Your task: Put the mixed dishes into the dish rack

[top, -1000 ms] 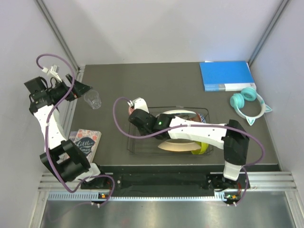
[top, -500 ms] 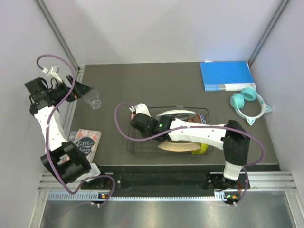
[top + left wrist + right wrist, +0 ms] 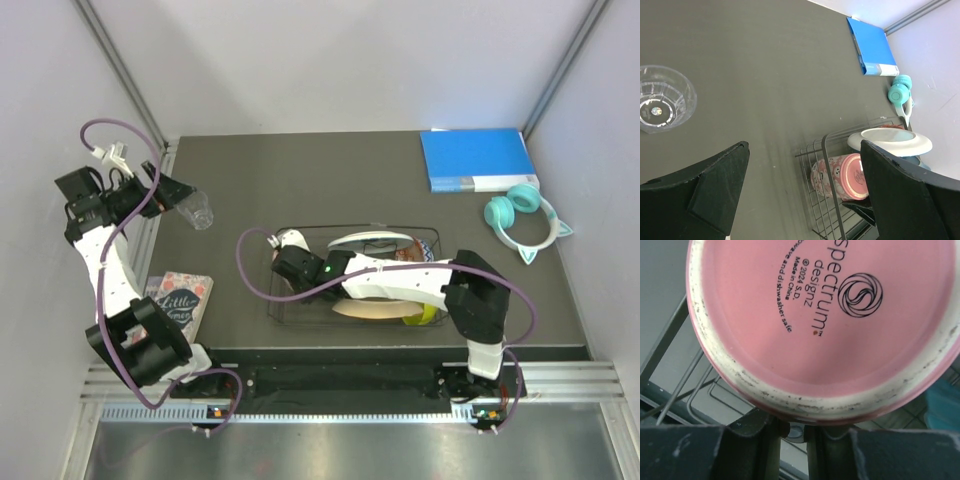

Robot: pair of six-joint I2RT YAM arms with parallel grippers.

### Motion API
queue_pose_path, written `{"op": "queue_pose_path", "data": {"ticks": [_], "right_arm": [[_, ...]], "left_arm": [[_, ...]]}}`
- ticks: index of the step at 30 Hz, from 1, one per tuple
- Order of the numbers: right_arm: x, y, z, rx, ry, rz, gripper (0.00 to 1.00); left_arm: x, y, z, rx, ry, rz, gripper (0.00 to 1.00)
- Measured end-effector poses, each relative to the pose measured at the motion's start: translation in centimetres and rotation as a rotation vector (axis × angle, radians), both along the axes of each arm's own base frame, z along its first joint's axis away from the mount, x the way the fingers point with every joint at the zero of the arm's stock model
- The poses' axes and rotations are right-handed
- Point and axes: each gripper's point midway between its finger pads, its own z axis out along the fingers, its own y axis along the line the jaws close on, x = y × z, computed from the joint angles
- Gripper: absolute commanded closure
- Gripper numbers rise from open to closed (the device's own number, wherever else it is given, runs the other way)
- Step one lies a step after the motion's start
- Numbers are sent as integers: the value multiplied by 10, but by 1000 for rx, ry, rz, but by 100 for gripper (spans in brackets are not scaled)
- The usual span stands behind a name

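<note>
From above, the dish rack (image 3: pixel 425 240) sat mid-table. The right gripper (image 3: pixel 284 252) reached across it to its 9 o'clock end, where the pink-red mug (image 3: pixel 272 238) showed just beyond the fingers. A white plate (image 3: pixel 372 241) stood along the rack's 12 o'clock side, a cream-yellow plate (image 3: pixel 365 307) along its 6 o'clock side, and a lime-green bowl (image 3: pixel 432 315) at its 5 o'clock corner. The small clear glass (image 3: pixel 199 211) stood on the table at 10 o'clock from the rack, just beside the left gripper (image 3: pixel 172 196). The blue binder (image 3: pixel 478 159) lay at 1 o'clock, with the teal headphones (image 3: pixel 525 218) at 2 o'clock.

From the left wrist, the left gripper (image 3: pixel 804 146) was spread wide with nothing between its fingers. The glass (image 3: pixel 662 98) stood upright at 10 o'clock, apart from both fingers. The mug (image 3: pixel 842 175) lay on its side inside the rack (image 3: pixel 824 150), its base facing the camera.

From the right wrist, the mug's pink base (image 3: pixel 825 315), printed "spectrum designz", filled the view. The right gripper (image 3: pixel 795 434) had its fingers drawn close together at the base's 6 o'clock edge, clamped on the mug. Rack wires (image 3: pixel 670 340) showed at 9 o'clock.
</note>
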Motion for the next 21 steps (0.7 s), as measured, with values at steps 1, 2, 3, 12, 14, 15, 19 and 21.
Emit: {"op": "queue_pose_path", "data": {"ticks": [1, 2, 3, 12, 14, 15, 19, 21], "right_arm": [[1, 1, 0, 4, 0, 1, 100], [3, 1, -1, 3, -2, 1, 100], [5, 2, -2, 4, -5, 0, 100], [21, 5, -5, 16, -39, -19, 80], [24, 5, -6, 16, -41, -25, 69], [25, 5, -7, 16, -40, -26, 61], [25, 1, -11, -3, -34, -22, 39], [25, 2, -10, -1, -37, -17, 32]], "left_arm": [[0, 0, -1, -1, 2, 0, 3], [-1, 0, -3, -2, 5, 0, 3], [-1, 0, -3, -2, 6, -1, 3], [-1, 0, -4, 11, -2, -5, 3], [-1, 1, -4, 15, -4, -6, 3], [0, 1, -5, 16, -5, -6, 3], [-1, 1, -5, 18, -6, -7, 3], [-1, 1, -5, 18, -6, -7, 3]]}}
